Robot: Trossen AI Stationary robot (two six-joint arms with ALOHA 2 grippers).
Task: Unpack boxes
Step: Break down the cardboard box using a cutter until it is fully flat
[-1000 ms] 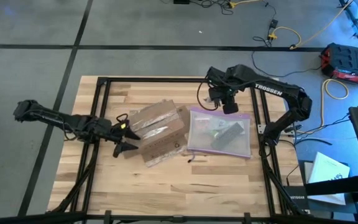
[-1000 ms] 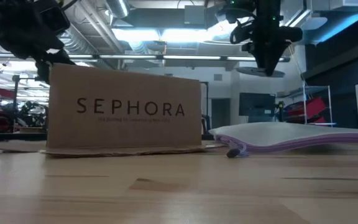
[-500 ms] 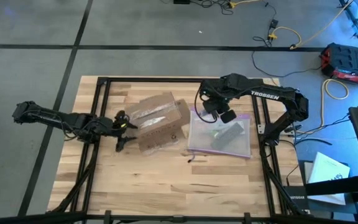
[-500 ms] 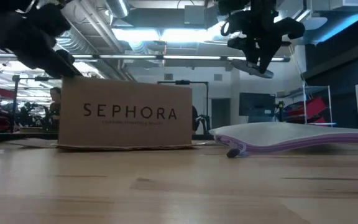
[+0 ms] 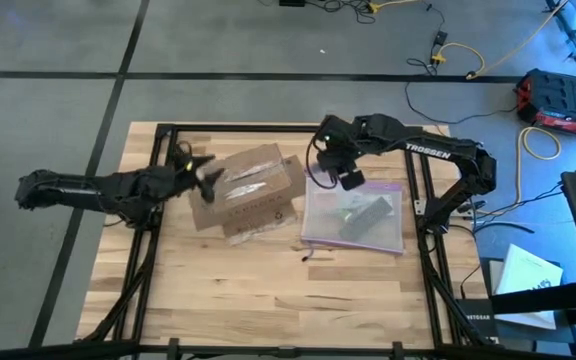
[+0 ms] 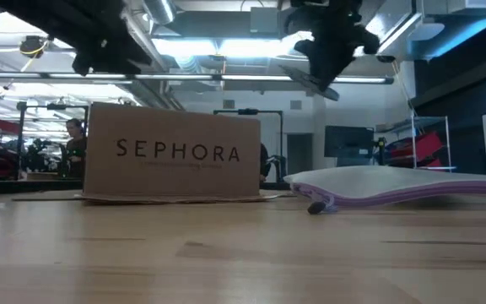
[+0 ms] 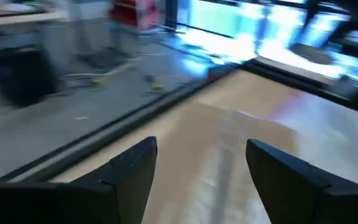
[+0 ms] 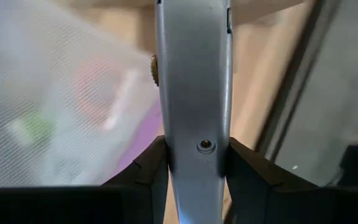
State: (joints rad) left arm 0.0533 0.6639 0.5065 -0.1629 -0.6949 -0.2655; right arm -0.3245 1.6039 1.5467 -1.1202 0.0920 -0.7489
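The wooden table [image 5: 268, 290] carried one brown cardboard box [image 5: 248, 190] near its middle, SEPHORA lettering on the side facing the low camera, its taped top apparently uncut. Just beside it toward the right arm lay a clear zip bag [image 5: 353, 215] with a purple edge. The left gripper [image 5: 200, 172] hung over the box's far left corner, its fingers spread with nothing between them. The right gripper [image 5: 340, 172] hovered above the part of the bag nearest the box, clenched on a grey utility knife [image 8: 193, 87]. The step in hand looked like getting ready to slit the tape. Next, the knife would need bringing down onto the seam, probably while the left gripper steadied the box against sliding.
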